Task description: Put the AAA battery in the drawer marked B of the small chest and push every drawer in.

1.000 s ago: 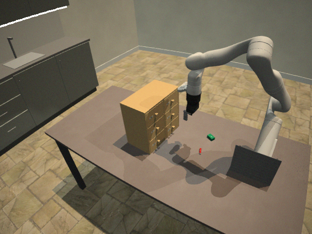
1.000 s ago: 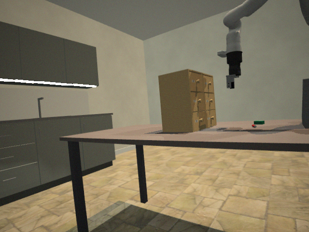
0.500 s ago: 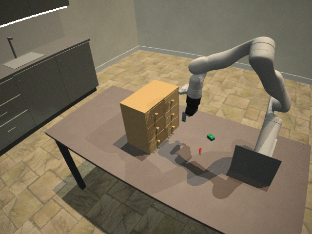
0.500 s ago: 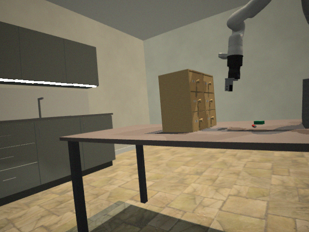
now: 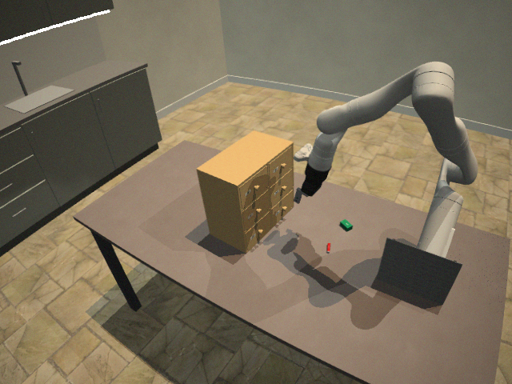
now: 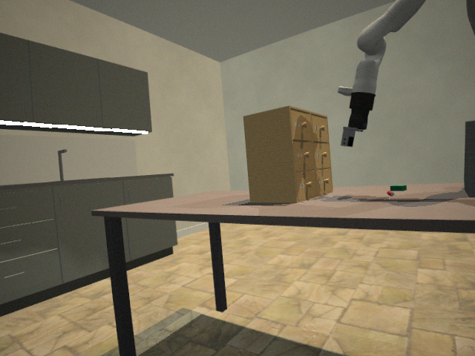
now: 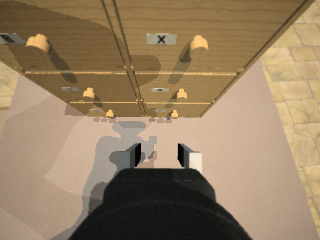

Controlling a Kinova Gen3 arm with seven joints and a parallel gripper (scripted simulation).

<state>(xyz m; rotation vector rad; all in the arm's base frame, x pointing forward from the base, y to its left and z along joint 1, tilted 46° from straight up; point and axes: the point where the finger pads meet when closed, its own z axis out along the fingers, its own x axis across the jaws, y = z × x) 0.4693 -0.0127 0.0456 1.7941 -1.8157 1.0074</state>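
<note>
Top: red battery (image 5: pixel 328 247) on bench (image 5: pixel 248 289), near side of green block (image 5: pixel 346 225). Exterior: end effector (image 6: pixel 347 136) (image 7: pixel 159 151) raised, right of chest (image 6: pixel 270 156) (image 7: pixel 200 65). Wrist: fingers spread, nothing between; drawers closed.

The arm (image 5: pixel 378 105) (image 6: pixel 395 18), at the upper right of the frame, has smooth pale-grey rounded segments with thin dark seams. Its wrist ends in a black collar (image 5: pixel 314 180) (image 6: pixel 362 103); the gripper (image 6: pixel 347 136) (image 7: pixel 159 151) has grey metal fingers with black pads (image 7: pixel 137 155).
</note>
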